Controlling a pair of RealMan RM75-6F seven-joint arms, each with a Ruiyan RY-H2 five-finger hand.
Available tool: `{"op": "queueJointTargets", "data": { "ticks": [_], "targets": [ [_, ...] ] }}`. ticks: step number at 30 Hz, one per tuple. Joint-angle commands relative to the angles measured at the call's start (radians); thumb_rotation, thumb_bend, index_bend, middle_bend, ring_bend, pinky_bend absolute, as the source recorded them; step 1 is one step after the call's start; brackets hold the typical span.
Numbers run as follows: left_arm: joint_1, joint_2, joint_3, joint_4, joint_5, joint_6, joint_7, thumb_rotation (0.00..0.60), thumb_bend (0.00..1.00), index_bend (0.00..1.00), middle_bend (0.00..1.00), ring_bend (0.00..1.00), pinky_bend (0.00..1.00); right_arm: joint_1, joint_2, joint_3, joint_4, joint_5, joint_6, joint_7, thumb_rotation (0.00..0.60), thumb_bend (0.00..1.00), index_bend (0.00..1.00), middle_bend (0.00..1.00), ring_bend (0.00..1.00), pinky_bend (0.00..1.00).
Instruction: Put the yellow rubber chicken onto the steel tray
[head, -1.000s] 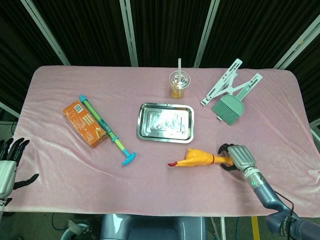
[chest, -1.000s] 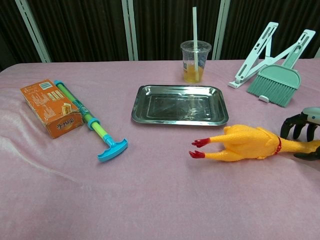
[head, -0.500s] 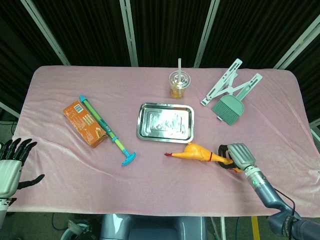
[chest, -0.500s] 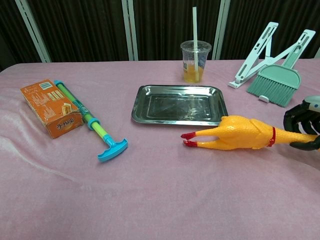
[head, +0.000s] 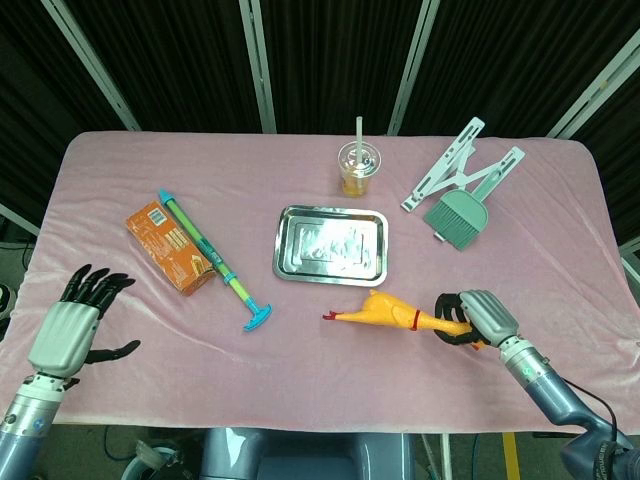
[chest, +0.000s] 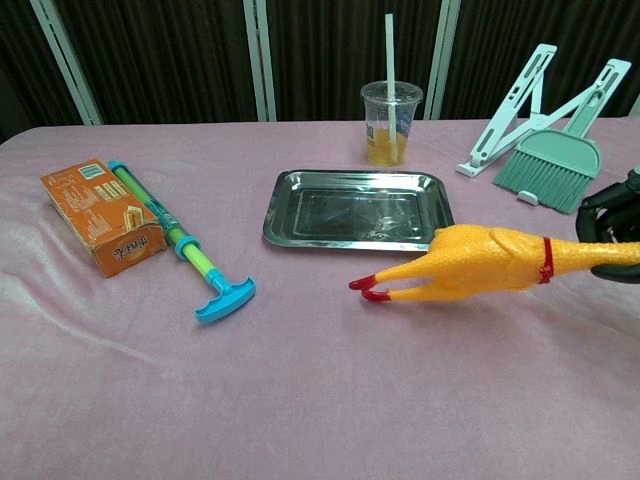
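Observation:
The yellow rubber chicken (head: 385, 312) (chest: 475, 264) hangs above the pink cloth just in front of the steel tray (head: 331, 244) (chest: 357, 210), red feet pointing left, body near the tray's front right corner. My right hand (head: 475, 318) (chest: 612, 222) grips its neck end at the right. The tray holds nothing. My left hand (head: 72, 324) hovers over the cloth's front left corner, fingers spread, holding nothing; the chest view does not show it.
An orange box (head: 168, 246) and a blue-green pump toy (head: 214, 261) lie left of the tray. A plastic cup with a straw (head: 357, 168) stands behind it. A white folding stand (head: 460, 163) and a green brush (head: 457, 217) lie at back right.
The right hand has lifted the chicken off the cloth and carried it left toward the tray. The left hand has come inward over the front left corner.

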Motion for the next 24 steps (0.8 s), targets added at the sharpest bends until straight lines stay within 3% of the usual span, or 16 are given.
{"op": "queueJointTargets", "data": {
  "ticks": [1,13,24],
  "targets": [
    [-0.052,-0.022,-0.027,-0.056,-0.002,-0.054,0.028,0.600,0.03,0.14,0.17,0.10,0.04,0.010,0.024,-0.005,-0.036,-0.026,0.017,0.034,0.600,0.40,0.92,0.72,0.74,0.85],
    [-0.271,-0.204,-0.156,-0.162,-0.201,-0.250,0.292,0.600,0.03,0.12,0.15,0.10,0.04,0.056,0.080,0.020,-0.145,-0.019,0.006,0.099,0.600,0.41,0.93,0.73,0.75,0.85],
    [-0.441,-0.417,-0.211,-0.133,-0.422,-0.318,0.488,0.600,0.02,0.11,0.15,0.10,0.04,0.084,0.104,0.051,-0.216,0.029,-0.016,0.059,0.600,0.41,0.93,0.73,0.75,0.85]
  ]
}}
